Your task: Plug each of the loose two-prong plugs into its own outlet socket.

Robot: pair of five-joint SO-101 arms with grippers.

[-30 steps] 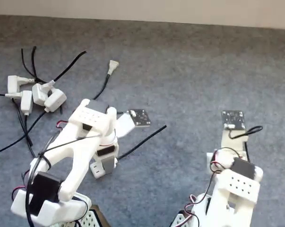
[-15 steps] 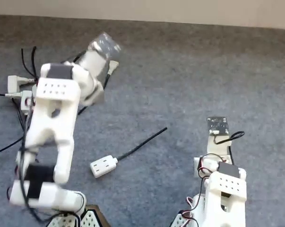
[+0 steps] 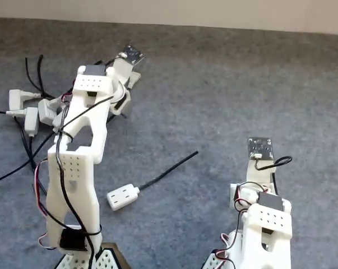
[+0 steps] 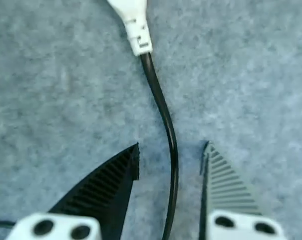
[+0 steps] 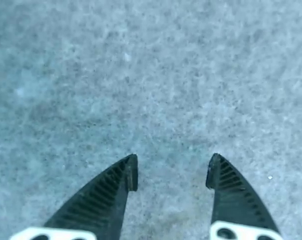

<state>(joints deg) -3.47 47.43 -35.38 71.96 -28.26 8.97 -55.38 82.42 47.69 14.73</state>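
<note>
A white two-prong plug (image 4: pixel 133 20) lies on the grey carpet, and its black cord (image 4: pixel 166 125) runs back between the fingers of my left gripper (image 4: pixel 171 160), which is open just above the carpet. The left arm (image 3: pixel 93 101) is stretched toward the back of the table. A white outlet socket block (image 3: pixel 123 197) with its own black cord lies near the front middle, apart from both arms. My right gripper (image 5: pixel 171 172) is open over bare carpet, holding nothing; the right arm (image 3: pixel 261 185) stands at the front right.
A tangle of several white plugs and adapters (image 3: pixel 31 109) with black cords lies at the left edge, close beside the left arm. The outlet's cord end (image 3: pixel 195 152) reaches toward the middle. Grey carpet covers the table.
The left arm swung from over the outlet block at the front middle out toward the back, ending over the loose plug's cord. The right arm drew back slightly.
</note>
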